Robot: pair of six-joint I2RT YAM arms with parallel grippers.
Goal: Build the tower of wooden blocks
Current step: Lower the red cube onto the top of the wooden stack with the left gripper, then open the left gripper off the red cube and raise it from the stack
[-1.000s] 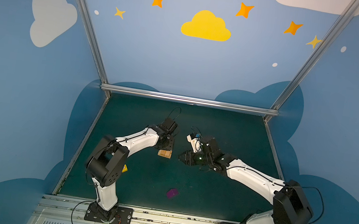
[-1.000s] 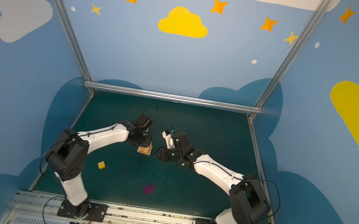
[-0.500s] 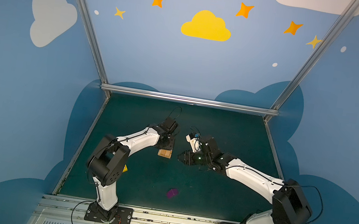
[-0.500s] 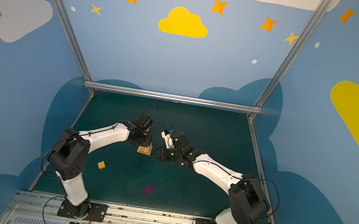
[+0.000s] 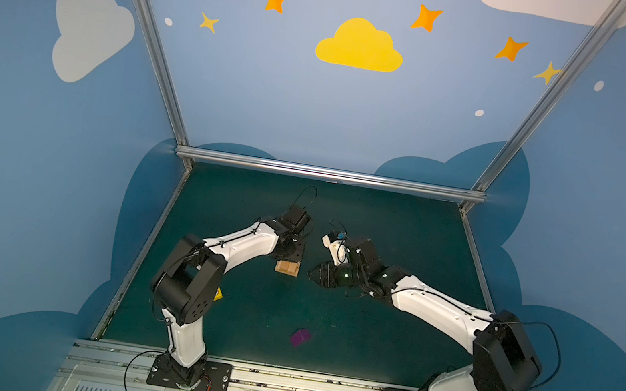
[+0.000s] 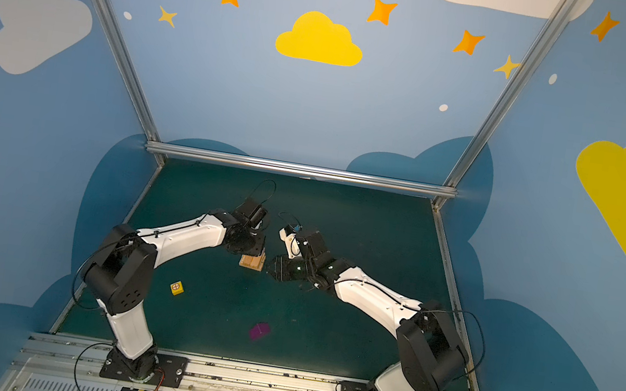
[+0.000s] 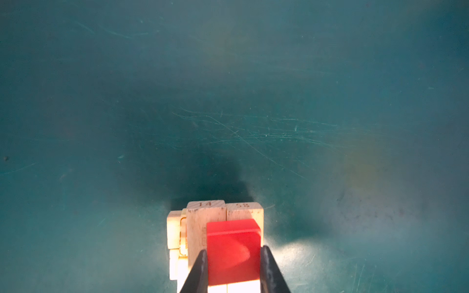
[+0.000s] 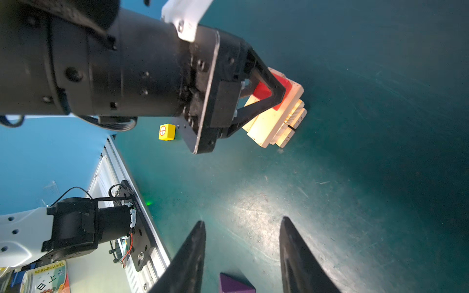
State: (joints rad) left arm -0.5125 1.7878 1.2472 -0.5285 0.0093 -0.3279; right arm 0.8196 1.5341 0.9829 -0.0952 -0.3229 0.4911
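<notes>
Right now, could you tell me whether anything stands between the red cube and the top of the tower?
Nothing visible does. The left gripper holds the red cube right over the tower, and nothing else lies on its top.

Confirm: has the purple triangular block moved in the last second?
No. The purple triangular block lies where it was, with the same gap to the front rail in a top view.

In both top views I see the dark green table filling the lower middle of the frame. Blue walls rise behind it, with a yellow cloud at upper centre and orange stars beside it. A metal rail runs along the bottom edge. My right wrist view catches a packet printed SUNFLOWER.
</notes>
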